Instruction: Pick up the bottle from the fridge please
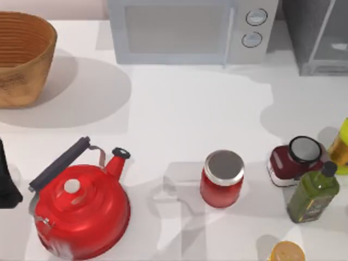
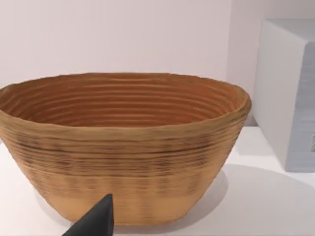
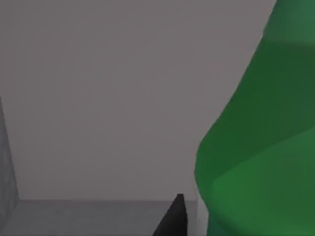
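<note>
Looking down on the white counter: a woven basket sits at the far left, a light grey microwave with two round knobs stands at the back centre, and the dark grey fridge occupies the back right corner, its pale-framed door panel angled. Near the front left, a red kettle with a dark handle. Right of centre, a red jar with a silver lid. Further right, a dark red jar with a black-rimmed lid, and just in front of it a dark olive-green bottle with a black cap. A yellow-green object is cut by the right edge; an orange-yellow lid shows at the front edge. A dark piece of the left arm sits at the left edge. From the left wrist, the basket faces the camera with the microwave's side beyond it; one dark fingertip of the left hand shows, spread or closed cannot be told. From the right wrist, the bright green bottle looms very close against grey inner walls of the fridge; one dark fingertip of the right hand sits just beside the bottle's base, contact and finger spacing cannot be told.
</note>
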You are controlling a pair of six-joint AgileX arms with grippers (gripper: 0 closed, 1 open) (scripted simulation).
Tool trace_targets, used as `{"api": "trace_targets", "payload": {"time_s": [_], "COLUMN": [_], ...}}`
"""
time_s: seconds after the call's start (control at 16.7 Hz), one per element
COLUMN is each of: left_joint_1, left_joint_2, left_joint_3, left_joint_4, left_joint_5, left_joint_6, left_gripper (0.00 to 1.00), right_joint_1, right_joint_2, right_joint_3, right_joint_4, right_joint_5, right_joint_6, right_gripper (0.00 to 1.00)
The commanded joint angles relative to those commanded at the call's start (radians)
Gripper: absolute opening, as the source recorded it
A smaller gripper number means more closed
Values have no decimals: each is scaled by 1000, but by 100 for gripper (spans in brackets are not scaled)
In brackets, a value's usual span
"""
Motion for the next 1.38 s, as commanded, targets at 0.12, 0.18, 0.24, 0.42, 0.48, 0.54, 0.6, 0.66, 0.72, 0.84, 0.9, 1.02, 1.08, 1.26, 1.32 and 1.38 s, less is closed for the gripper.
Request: {"api": "trace_targets", "payload": {"time_s": [0.12,0.18,0.24,0.42,0.48,0.54,0.6,0.66,0.72,0.84,0.9,1.02,1.08,1.26,1.32,1.38], "left_joint_1": [0,0,0,0,0,0,0,0,0,0,0,0,0,0,0,0], "left_joint_2": [0,0,0,0,0,0,0,0,0,0,0,0,0,0,0,0], "left_joint_3": [0,0,0,0,0,0,0,0,0,0,0,0,0,0,0,0], "left_joint_4": [0,0,0,0,0,0,0,0,0,0,0,0,0,0,0,0], "left_joint_5": [0,0,0,0,0,0,0,0,0,0,0,0,0,0,0,0], "left_joint_6": [0,0,0,0,0,0,0,0,0,0,0,0,0,0,0,0], "left_gripper": [100,100,100,100,100,100,100,100,100,100,100,100,100,100,100,100], "right_joint_1": [-9,-15,-20,-27,-30,-36,-43,-51,-57,-59,-59,-53,-50,-31,-23,-14], "right_joint_2": [-33,-62,-89,-165,-191,-218,-245,-268,-281,-284,-284,-278,-283,-352,-395,-449], "right_joint_3": [-35,-64,-104,-277,-334,-382,-418,-445,-461,-466,-466,-463,-469,-516,-538,-564], "right_joint_4": [23,41,58,102,118,133,151,166,178,182,182,179,173,119,91,60], "right_joint_5": [-7,-11,-17,-38,-44,-49,-54,-58,-61,-63,-63,-62,-60,-42,-34,-25], "right_joint_6": [0,0,0,0,0,0,1,1,1,2,2,3,3,1,0,-1], "right_gripper": [0,0,0,0,0,0,0,0,0,0,0,0,0,0,0,0]}}
